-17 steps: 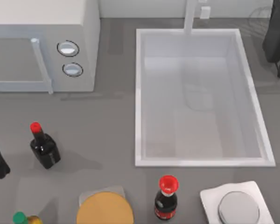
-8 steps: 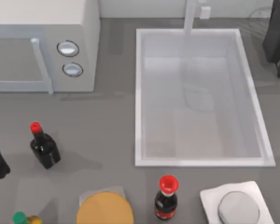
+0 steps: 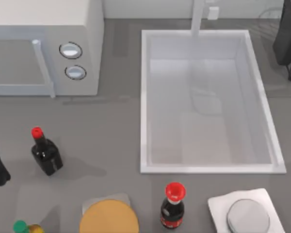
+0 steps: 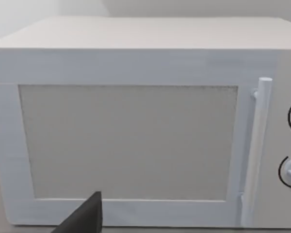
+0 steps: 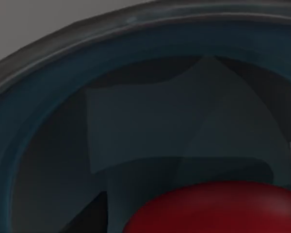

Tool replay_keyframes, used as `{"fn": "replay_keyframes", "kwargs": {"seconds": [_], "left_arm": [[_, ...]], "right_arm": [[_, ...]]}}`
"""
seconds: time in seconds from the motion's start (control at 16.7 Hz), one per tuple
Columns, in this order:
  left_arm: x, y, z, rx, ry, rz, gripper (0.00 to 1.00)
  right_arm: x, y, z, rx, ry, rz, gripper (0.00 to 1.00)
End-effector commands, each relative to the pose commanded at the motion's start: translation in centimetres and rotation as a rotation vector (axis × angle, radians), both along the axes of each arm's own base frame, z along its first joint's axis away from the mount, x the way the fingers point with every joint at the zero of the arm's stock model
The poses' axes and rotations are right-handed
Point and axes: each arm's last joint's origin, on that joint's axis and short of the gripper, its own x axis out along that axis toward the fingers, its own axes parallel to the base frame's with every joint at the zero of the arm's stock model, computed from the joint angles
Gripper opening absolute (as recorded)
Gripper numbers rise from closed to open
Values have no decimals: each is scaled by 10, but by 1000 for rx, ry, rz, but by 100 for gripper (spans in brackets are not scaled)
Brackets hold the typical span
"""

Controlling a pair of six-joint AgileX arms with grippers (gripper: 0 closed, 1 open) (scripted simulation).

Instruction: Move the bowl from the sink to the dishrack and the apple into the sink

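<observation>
The right wrist camera looks close into the bowl (image 5: 48, 121) holding the apple (image 5: 218, 208); jaws' state cannot be told

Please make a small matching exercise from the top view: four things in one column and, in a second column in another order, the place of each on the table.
Things:
1. microwave
2. sink
3. grey metal lid
4. tan disc

Places:
A. near edge, left of the larger red-capped bottle
B. far left corner
C. near right corner, on a white tray
D. right of the microwave, faucet post at its far rim

Pairs: 1-B, 2-D, 3-C, 4-A
</observation>
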Motion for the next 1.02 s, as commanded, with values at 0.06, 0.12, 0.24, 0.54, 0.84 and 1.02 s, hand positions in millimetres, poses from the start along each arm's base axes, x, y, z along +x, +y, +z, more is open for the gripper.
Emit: {"fn": "replay_keyframes", "kwargs": {"seconds": [0.06, 0.12, 0.24, 0.54, 0.84, 1.02], "left_arm": [[0, 0, 0, 0, 0, 0, 100], [0, 0, 0, 0, 0, 0, 100], [0, 0, 0, 0, 0, 0, 100], [0, 0, 0, 0, 0, 0, 100], [0, 0, 0, 0, 0, 0, 100], [0, 0, 0, 0, 0, 0, 100]], "right_arm": [[0, 0, 0, 0, 0, 0, 77], [0, 0, 0, 0, 0, 0, 70], [0, 0, 0, 0, 0, 0, 55], [0, 0, 0, 0, 0, 0, 17], [0, 0, 0, 0, 0, 0, 0], [0, 0, 0, 0, 0, 0, 0]]}}
